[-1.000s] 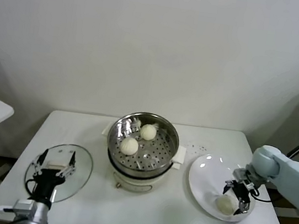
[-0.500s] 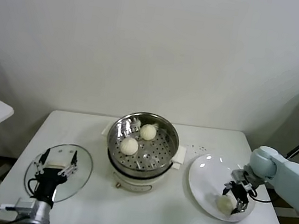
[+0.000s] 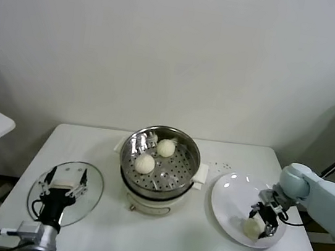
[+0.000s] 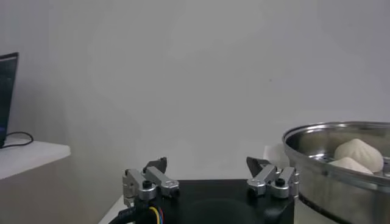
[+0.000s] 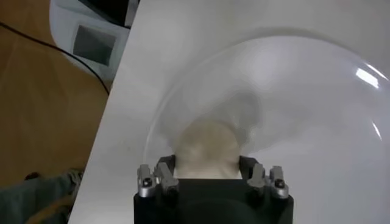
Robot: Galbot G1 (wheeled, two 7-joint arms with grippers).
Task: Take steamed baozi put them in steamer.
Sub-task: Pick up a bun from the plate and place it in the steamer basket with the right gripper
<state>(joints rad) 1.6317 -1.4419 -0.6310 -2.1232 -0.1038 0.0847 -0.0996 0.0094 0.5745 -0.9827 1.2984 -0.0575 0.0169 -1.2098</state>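
Right hand (image 3: 262, 221) closed around a cream-white round dough bun (image 3: 252, 228) on the white round plate (image 3: 229, 193) at lower right, two buns seen in the shiny steel steamer basket (image 3: 161, 156) at centre, left hand (image 3: 63, 183) held open, empty, over the glass lid (image 3: 92, 185) at lower left of the white desk (image 3: 189, 241).

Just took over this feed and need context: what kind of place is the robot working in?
Probably a lab or test room staged as a kitchen, not a real one: a white table against a bare wall, holding the steamer, a white plate and a glass lid.
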